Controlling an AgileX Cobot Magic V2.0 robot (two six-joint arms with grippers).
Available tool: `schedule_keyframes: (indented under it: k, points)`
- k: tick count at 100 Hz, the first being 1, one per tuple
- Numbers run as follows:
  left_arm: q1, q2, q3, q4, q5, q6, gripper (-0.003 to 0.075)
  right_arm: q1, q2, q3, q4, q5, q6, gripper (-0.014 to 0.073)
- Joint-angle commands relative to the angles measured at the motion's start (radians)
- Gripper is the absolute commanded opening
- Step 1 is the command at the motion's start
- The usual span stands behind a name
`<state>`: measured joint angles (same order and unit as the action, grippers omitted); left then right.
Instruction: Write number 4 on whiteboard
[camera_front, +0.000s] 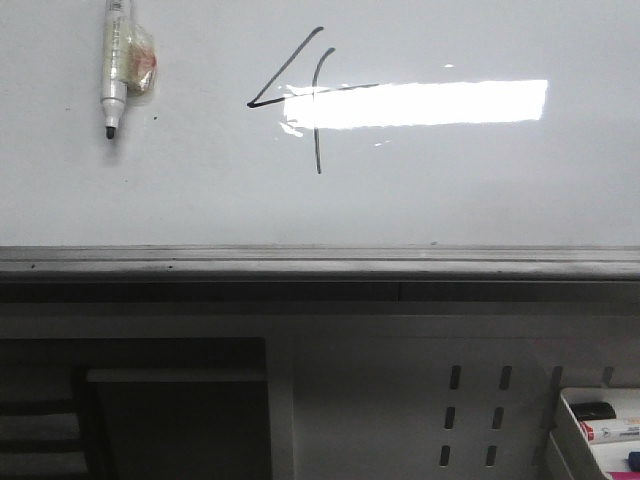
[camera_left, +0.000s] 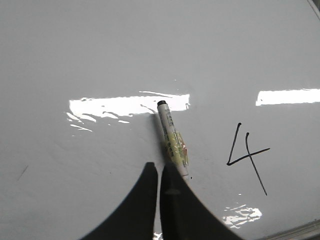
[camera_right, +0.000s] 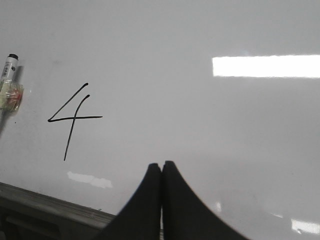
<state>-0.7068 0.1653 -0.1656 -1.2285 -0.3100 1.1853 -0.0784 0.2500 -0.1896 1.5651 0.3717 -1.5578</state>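
Number 4 (camera_front: 300, 95) drawn in black, centre-left on whiteboard (camera_front: 480, 190), crossing a bright reflection. Left end effector (camera_left: 160, 175) fingers together, holding nothing; marker on whiteboard (camera_left: 172, 140), tip uncapped, left of the 4. Right end effector (camera_right: 161, 172) fingers together, holding nothing.

Marker (camera_front: 117, 65): top cut by upper frame edge, label print too small to read | number 4 (camera_front: 305, 95): horizontal bar still visible across glare | tray (camera_front: 572, 425), lower right: cut by frame corner, contents unclear.
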Motion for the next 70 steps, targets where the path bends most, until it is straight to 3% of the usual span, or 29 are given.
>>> schedule_keyframes:
  k: [1,10,20,39,53,70]
  points:
    - [-0.01,0.009,-0.026,0.016,-0.021,0.0,-0.002,-0.005,0.004,-0.026,0.042,-0.003,-0.008,-0.0064]
    - [-0.01,0.009,-0.024,0.06,-0.021,0.0,-0.002,-0.005,0.004,-0.026,0.042,-0.003,-0.008,-0.0064]
    - [0.023,0.014,-0.014,0.268,-0.01,-0.049,-0.002,-0.005,0.004,-0.026,0.042,-0.003,-0.008,-0.0064]
    - [0.285,0.014,0.053,0.675,-0.002,-0.535,-0.002,-0.005,0.004,-0.026,0.042,-0.003,-0.008,-0.0064]
    - [0.433,-0.039,0.105,1.019,0.102,-0.899,-0.002,-0.005,0.004,-0.026,0.042,-0.003,-0.008,-0.0064]
    - [0.563,-0.113,0.131,1.095,0.231,-1.006,-0.002,-0.005,0.004,-0.026,0.042,-0.003,-0.008,-0.0064]
